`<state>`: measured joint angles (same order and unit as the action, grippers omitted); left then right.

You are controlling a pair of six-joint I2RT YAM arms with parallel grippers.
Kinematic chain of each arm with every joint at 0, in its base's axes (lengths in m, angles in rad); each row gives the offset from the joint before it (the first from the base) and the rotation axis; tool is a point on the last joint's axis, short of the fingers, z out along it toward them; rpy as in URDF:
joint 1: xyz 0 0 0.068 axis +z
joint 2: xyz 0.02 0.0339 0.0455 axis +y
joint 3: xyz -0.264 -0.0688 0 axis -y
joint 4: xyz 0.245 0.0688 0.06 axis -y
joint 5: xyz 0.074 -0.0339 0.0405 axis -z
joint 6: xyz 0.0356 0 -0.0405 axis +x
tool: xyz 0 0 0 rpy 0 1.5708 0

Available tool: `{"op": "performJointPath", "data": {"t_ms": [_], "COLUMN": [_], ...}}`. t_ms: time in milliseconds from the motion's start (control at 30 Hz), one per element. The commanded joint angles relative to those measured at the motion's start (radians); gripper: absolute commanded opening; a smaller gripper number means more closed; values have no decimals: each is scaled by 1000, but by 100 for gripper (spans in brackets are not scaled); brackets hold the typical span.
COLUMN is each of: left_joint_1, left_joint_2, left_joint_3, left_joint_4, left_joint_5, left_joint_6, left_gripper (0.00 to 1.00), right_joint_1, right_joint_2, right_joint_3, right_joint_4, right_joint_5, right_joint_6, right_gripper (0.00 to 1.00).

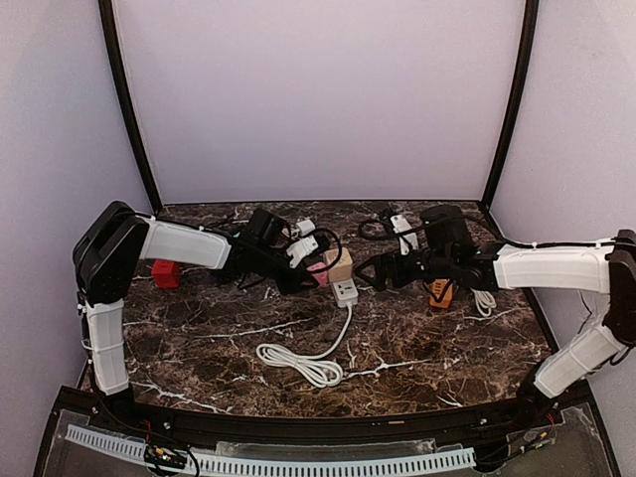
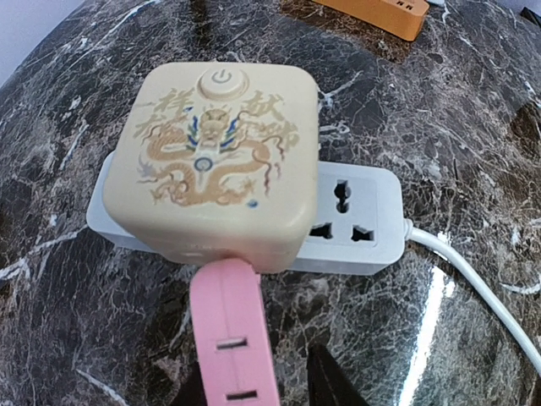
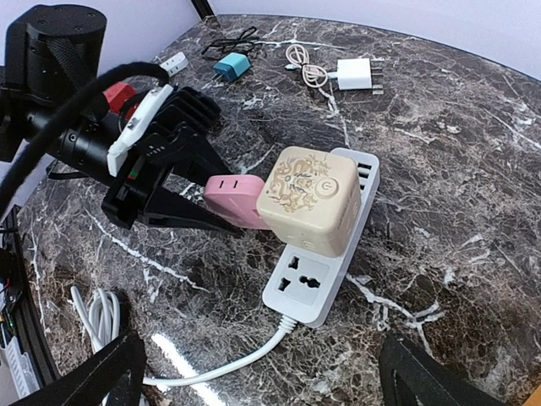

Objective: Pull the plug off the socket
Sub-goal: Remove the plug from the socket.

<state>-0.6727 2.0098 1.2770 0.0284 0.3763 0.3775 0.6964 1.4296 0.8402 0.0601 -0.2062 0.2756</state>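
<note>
A white power strip lies mid-table, also in the left wrist view and the right wrist view. A beige cube adapter with a dragon print sits plugged into it. A pink plug sticks out of the cube's side. My left gripper straddles the pink plug with a gap at the right finger, so it is part open. My right gripper is wide open and empty, hovering over the strip's cable end.
An orange power strip lies to the right under my right arm. A red block sits at the left. The strip's white cable coils in front. A white charger, a blue charger and black cables lie behind.
</note>
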Motion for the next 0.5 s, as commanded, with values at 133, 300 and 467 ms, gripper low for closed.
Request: {"op": "performJointPath", "data": {"t_ms": [133, 300, 467], "left_joint_1": [-14, -17, -38], "left_joint_2": [-46, -53, -88], "left_joint_3": [5, -14, -70], "left_joint_4": [40, 35, 46], "left_joint_5": [-12, -15, -53], "left_joint_6": [-38, -66, -106], "left_gripper": [31, 22, 14], "right_joint_1": [-20, -23, -25], "right_joint_2": [108, 154, 151], "right_joint_3": [85, 115, 120], "right_joint_4": [20, 27, 32], "right_joint_5": [-9, -41, -69], "right_joint_6": [31, 52, 69], "right_gripper": [95, 94, 94]}}
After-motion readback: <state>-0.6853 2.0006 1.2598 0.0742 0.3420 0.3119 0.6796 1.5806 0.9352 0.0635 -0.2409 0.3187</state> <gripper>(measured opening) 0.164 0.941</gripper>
